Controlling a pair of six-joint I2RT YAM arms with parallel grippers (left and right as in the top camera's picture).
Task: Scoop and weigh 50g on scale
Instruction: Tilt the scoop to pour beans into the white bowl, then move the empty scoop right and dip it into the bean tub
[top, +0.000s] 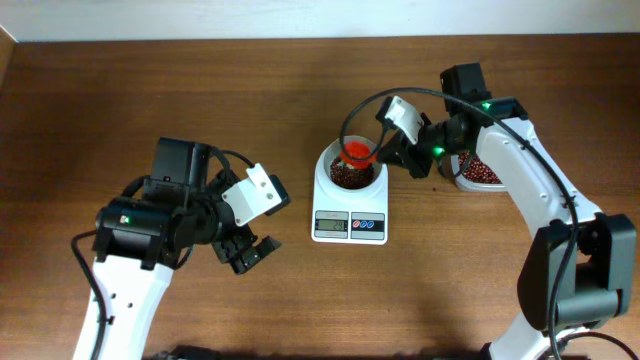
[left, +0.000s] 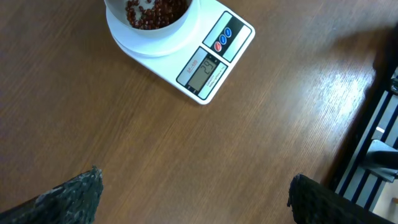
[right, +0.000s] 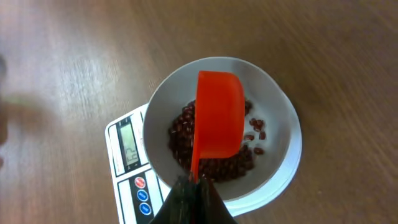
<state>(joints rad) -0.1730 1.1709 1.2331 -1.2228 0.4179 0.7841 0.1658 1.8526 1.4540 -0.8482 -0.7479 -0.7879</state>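
Observation:
The white scale (top: 350, 226) sits mid-table with a round white bowl (top: 350, 170) of red beans on it; both also show in the left wrist view, scale (left: 211, 59) and bowl (left: 152, 15), and in the right wrist view, scale (right: 127, 180) and bowl (right: 273, 112). My right gripper (right: 196, 183) is shut on the handle of an orange scoop (right: 219, 115), turned bottom-up over the bowl. In the overhead view the scoop (top: 357, 152) hangs above the bowl's far rim. My left gripper (left: 193, 193) is open over bare wood, near and left of the scale, holding nothing.
A clear tub of red beans (top: 478, 172) stands right of the scale, partly hidden behind my right arm. The table's edge and a black and grey frame show at the right of the left wrist view.

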